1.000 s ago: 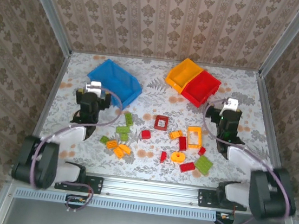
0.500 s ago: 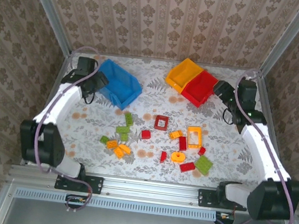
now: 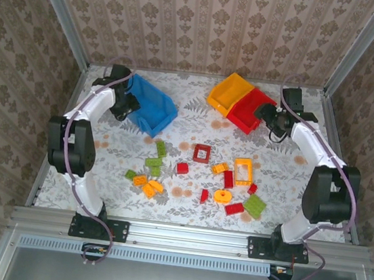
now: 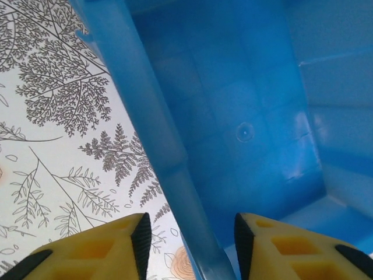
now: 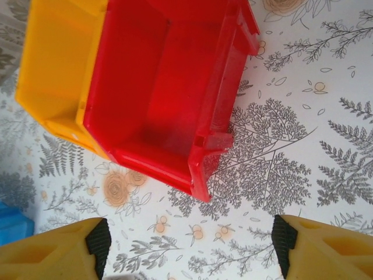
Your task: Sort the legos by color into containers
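**Two tools at the bins, legos lying on the desk**

From the top, the legos (image 3: 228, 179) are lying in a loose bunch in the middle of the desk (image 3: 283, 193), with red, orange and green ones mixed together. The blue bin (image 3: 152, 105) is sitting at the back left. The yellow bin (image 3: 228, 90) and the red bin (image 3: 252, 110) are sitting side by side at the back right, touching. The left tool (image 3: 124, 103) is hanging at the blue bin's left edge. The right tool (image 3: 270, 116) is hanging just beside the red bin. From up there, how the fingers are standing is too small to tell.

The wrist cameras are giving the close look. The left fingers (image 4: 87, 251) are standing apart, one on each side of the blue bin's wall. A thin strip of desk is showing between one finger and the wall, so this tool is open, not pinching.

The right fingers (image 5: 326, 245) are standing wide apart with bare desk between them. The red bin is lying a little ahead, apart from both. This tool is open and holding nothing.
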Motion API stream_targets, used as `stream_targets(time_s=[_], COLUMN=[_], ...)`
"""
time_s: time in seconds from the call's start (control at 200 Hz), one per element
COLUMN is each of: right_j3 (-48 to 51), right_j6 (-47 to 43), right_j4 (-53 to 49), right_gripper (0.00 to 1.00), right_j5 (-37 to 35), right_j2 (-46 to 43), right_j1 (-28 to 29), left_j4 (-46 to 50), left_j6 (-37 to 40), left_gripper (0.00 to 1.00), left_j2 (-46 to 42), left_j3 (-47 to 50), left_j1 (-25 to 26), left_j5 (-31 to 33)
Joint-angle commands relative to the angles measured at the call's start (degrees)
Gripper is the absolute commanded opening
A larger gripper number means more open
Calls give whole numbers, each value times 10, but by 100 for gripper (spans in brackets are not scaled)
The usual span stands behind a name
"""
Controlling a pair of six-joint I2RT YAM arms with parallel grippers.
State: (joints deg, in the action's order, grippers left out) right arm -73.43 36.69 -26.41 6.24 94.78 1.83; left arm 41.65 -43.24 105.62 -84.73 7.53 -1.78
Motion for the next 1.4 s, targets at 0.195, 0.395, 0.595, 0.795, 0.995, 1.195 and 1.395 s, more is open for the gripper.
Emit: stream_targets(time_s=[0.195,0.395,0.595,0.795,0.995,1.195,1.395], right_j3=[-98,-181,-242,-240,-203,-170,-178], right_j6=[-22,-34,-76,-166,-231,-286,-318], right_j4=[-40,-71,-121,-139,-130,-105,-102], right_gripper=[67,58,34,10,5,5,4], right_j5=[-16,-17,-42,-78,-70,-33,-6], right_j2=[115,209,270,250,214,199,205], right_j1=[-6,-6,-4,20,49,72,74], left_j4=[45,51,61,71,83,109,139], left_j6=[76,117,158,198,254,292,307], left_gripper=[22,15,8,2,0,0,0], left_j2=[15,25,53,85,124,162,189], left_j3=[-20,-42,-84,-129,-181,-236,-279], left_j1=[15,27,52,77,91,97,99], left_j5=[11,14,11,17,12,19,52])
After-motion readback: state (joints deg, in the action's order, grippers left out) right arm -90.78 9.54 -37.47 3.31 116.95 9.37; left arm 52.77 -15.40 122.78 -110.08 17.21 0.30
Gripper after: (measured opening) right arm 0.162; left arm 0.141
